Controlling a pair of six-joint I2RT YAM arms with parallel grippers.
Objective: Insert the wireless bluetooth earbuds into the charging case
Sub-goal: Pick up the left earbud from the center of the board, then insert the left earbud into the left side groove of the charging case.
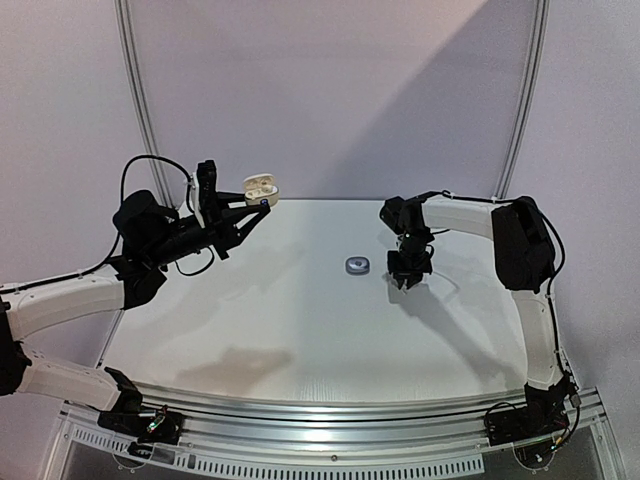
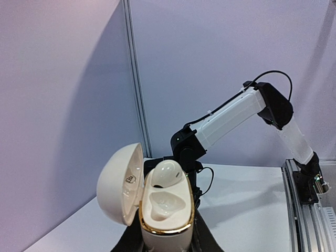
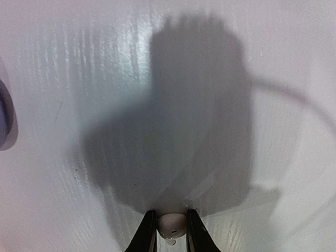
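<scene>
My left gripper [image 1: 250, 212] is shut on an open white charging case [image 1: 261, 188] with a gold rim, held up above the table's far left. In the left wrist view the case [image 2: 165, 210] stands upright, lid swung left. One white earbud [image 2: 165, 174] sits in its far socket; the near socket is empty. My right gripper [image 1: 405, 281] is down at the table top at the right, shut on a white earbud [image 3: 171, 226] between its dark fingertips [image 3: 148, 231]. No dark grey-purple earbuds are in view.
A small dark grey-purple case [image 1: 357, 265] lies on the white table [image 1: 300, 330] just left of my right gripper; its edge shows at the left of the right wrist view [image 3: 6, 118]. A metal rail [image 1: 330, 410] runs along the near edge.
</scene>
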